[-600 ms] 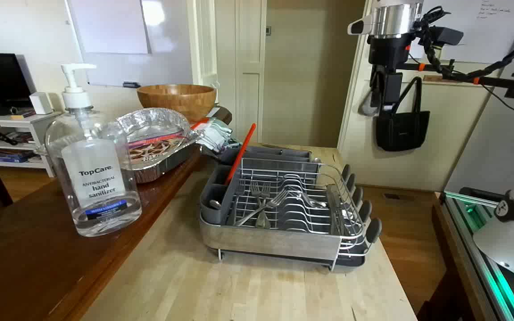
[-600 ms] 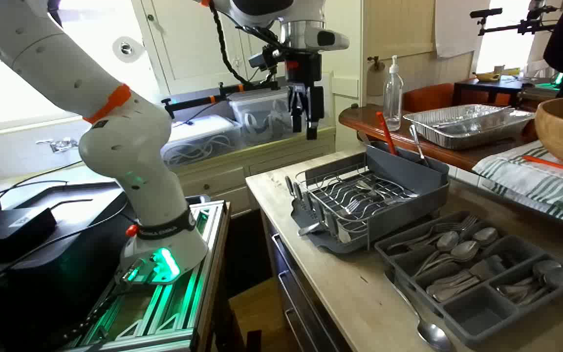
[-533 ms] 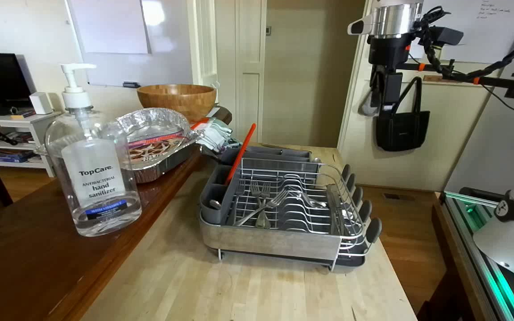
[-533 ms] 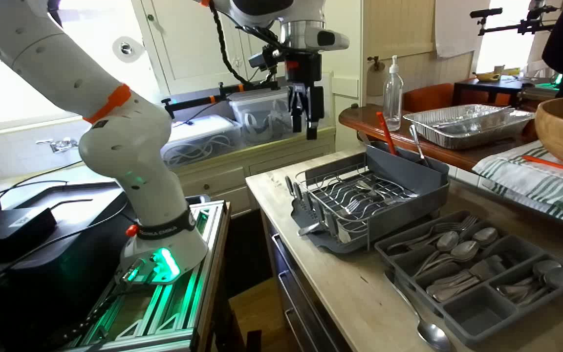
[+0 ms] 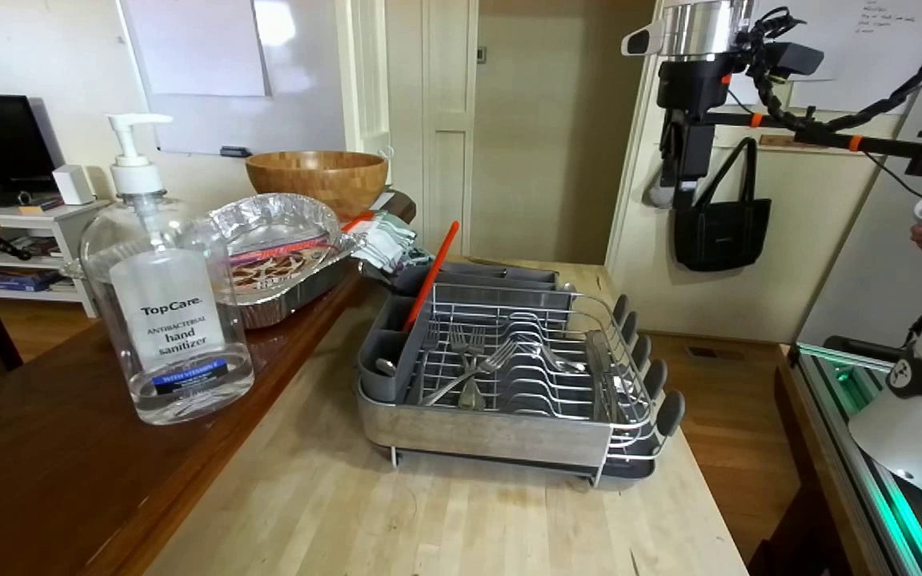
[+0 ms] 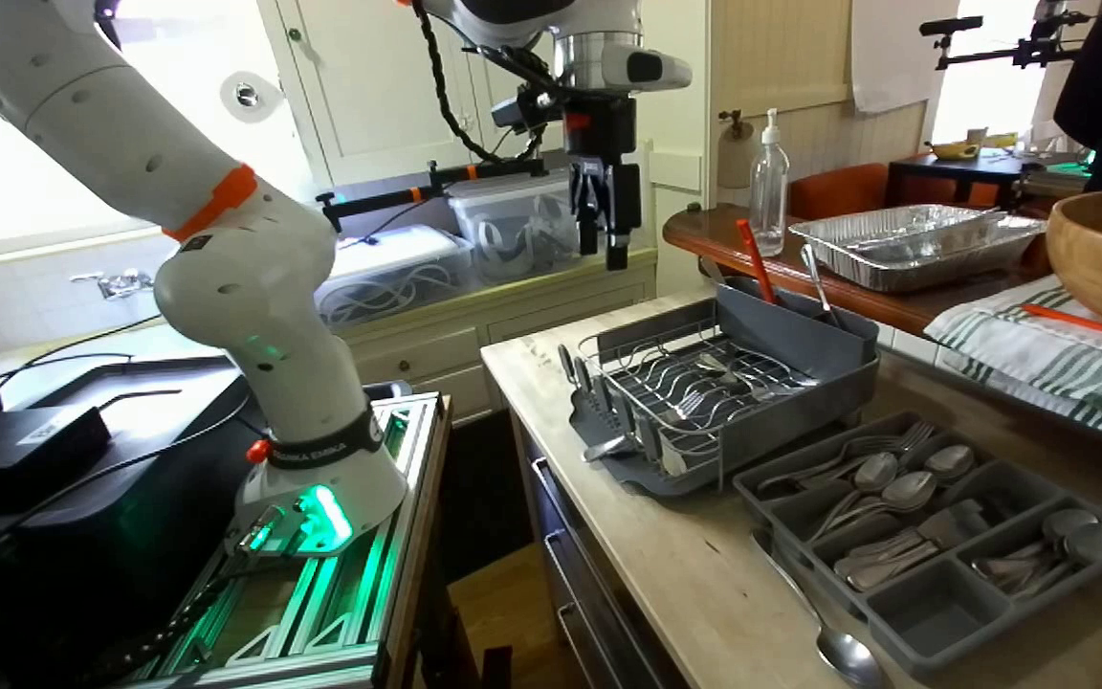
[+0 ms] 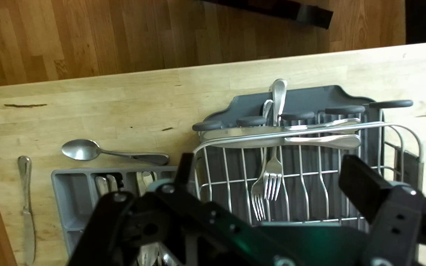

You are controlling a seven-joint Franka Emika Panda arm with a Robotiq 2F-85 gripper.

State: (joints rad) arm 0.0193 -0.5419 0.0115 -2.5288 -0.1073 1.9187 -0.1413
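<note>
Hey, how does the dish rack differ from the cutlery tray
The dish rack has open wirework and legs; the cutlery tray is a solid-walled box. The rack stands taller, the tray lower. The rack has forks lying among its wires; the tray's cutlery lies in compartments. Both stand on the counter.

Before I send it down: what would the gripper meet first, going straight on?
Pointing down, the gripper would likely meet the dish rack first, near its grey knobs, or the knives lying there; exact depth is unclear.
</note>
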